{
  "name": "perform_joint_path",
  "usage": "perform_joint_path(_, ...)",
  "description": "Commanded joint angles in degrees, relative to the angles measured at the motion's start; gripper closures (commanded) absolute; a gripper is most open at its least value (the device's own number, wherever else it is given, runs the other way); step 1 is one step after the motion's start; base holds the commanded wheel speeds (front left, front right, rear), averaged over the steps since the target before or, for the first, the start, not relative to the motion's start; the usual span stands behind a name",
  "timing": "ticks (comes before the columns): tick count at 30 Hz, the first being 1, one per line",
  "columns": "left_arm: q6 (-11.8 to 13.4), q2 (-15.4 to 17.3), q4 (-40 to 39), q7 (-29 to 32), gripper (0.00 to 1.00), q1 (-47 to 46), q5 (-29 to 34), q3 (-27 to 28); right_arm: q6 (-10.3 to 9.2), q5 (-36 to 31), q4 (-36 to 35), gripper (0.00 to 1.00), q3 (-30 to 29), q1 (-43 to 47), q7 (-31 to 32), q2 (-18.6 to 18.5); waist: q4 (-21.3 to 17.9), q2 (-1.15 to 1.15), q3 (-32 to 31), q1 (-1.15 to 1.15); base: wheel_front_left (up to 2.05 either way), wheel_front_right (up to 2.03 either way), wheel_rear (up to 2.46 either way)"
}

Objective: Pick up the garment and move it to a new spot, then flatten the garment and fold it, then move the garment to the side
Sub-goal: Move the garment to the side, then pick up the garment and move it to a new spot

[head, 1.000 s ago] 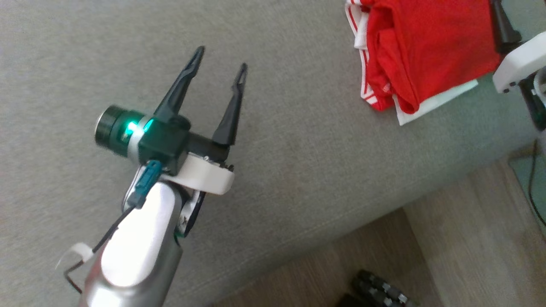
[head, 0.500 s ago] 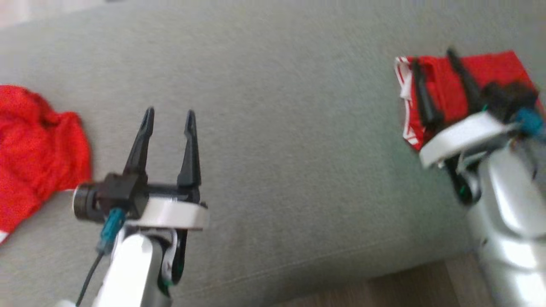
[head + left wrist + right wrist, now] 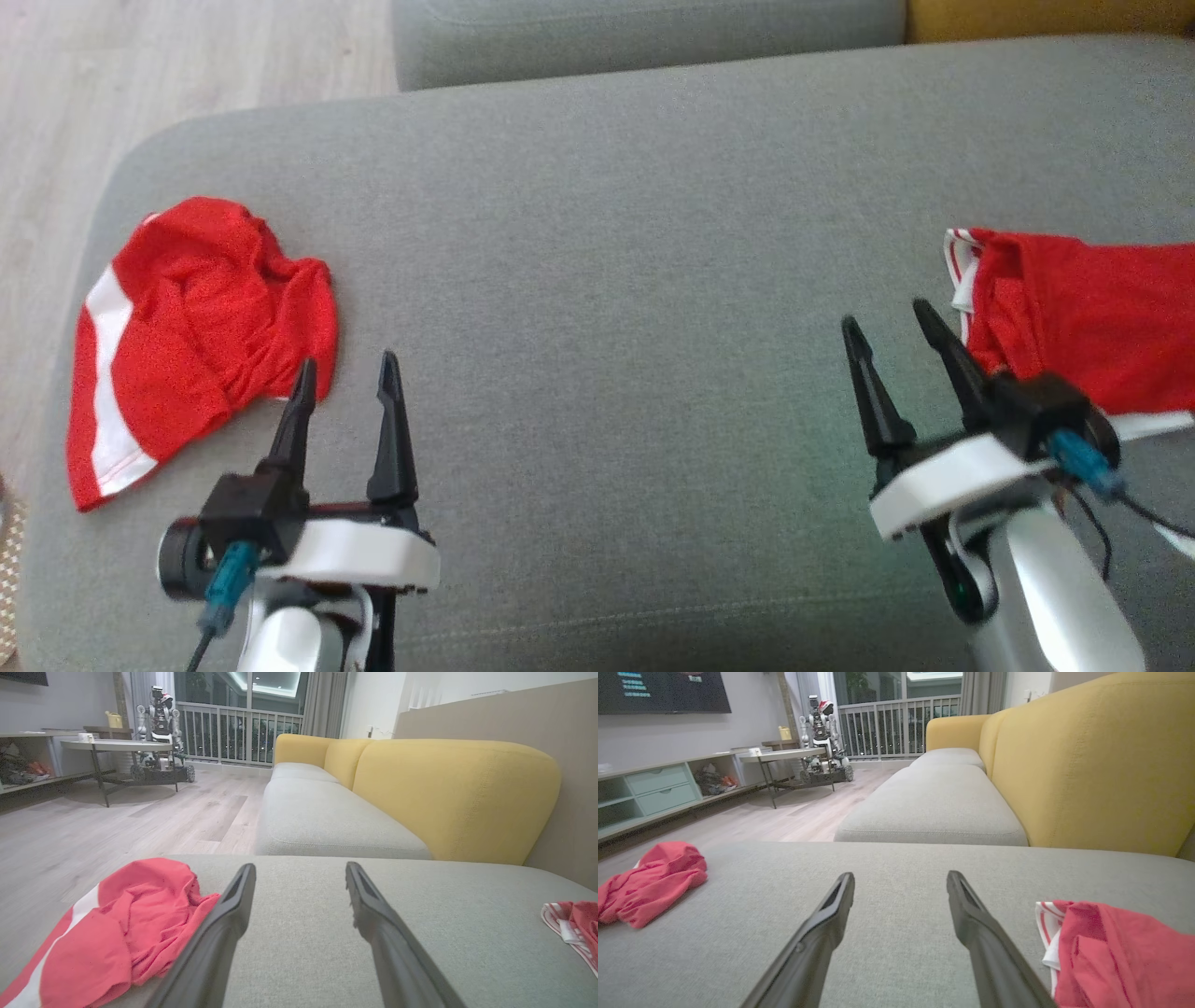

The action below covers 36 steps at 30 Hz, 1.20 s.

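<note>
A crumpled red garment (image 3: 191, 327) with a white stripe lies at the left end of the grey sofa seat (image 3: 607, 280); it also appears at the lower left (image 3: 117, 933) and far left (image 3: 649, 882). A second red garment with white trim (image 3: 1083, 317) lies folded at the right edge (image 3: 1120, 956) (image 3: 574, 928). My left gripper (image 3: 347, 373) hovers open just right of the crumpled garment, nothing between its fingers. My right gripper (image 3: 887, 322) is open and empty, just left of the folded garment.
The sofa has yellow back cushions (image 3: 448, 793) and a second grey seat section (image 3: 934, 807) beyond. Wooden floor (image 3: 140, 75) borders the seat's left end. A low table (image 3: 117, 746), another robot (image 3: 822, 732) and a TV cabinet (image 3: 658, 788) stand across the room.
The head camera has swung left and up, bringing the crumpled garment and both grippers into view. Both grippers stay open and empty.
</note>
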Motion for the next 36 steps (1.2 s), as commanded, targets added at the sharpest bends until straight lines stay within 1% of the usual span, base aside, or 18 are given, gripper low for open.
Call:
perform_joint_path(1, 0.2, -0.1, -1.6, -0.3, 0.0, -1.2, -0.3, 2.2, -0.02, -0.1, -2.5, 0.0, 0.4, 0.1, -0.6, 0.6, 0.7, 0.0, -0.7, 0.0, 0.0, 0.0, 0.0)
perform_joint_path(6, 1.3, -0.1, -1.4, -0.3, 0.0, -0.3, -1.7, 2.5, -0.02, -1.5, -3.7, 0.0, 0.1, 2.3, -0.7, 0.8, 1.2, 0.0, -1.5, 0.0, 0.0, 0.0, 0.0)
perform_joint_path(9, 1.6, -0.1, -1.5, -0.3, 0.0, 0.2, -1.9, 2.7, -0.02, -1.0, -3.8, 0.0, 0.1, 2.7, -0.7, 0.8, 1.3, 0.0, -2.0, 0.0, 0.0, 0.0, 0.0)
perform_joint_path(17, 1.3, -0.1, -1.4, -0.3, 0.0, 0.7, -1.6, 2.7, -0.02, -0.4, -3.4, 0.0, -0.1, 3.9, -0.8, 0.9, 1.5, 0.0, -2.9, 0.0, 0.0, 0.0, 0.0)
perform_joint_path(30, 1.1, -0.1, -1.4, -0.3, 0.0, 0.6, -0.9, 2.6, -0.02, 0.4, -2.6, 0.0, 0.2, 4.0, -0.8, 0.9, 1.2, 0.0, -2.4, 0.0, 0.0, 0.0, 0.0)
perform_joint_path(36, 1.0, -0.1, -1.6, -0.3, 0.0, 0.2, -1.1, 2.3, -0.02, 0.6, -2.8, 0.0, 0.9, 3.8, -0.8, 0.9, 2.5, 0.0, -2.3, 0.0, 0.0, 0.0, 0.0)
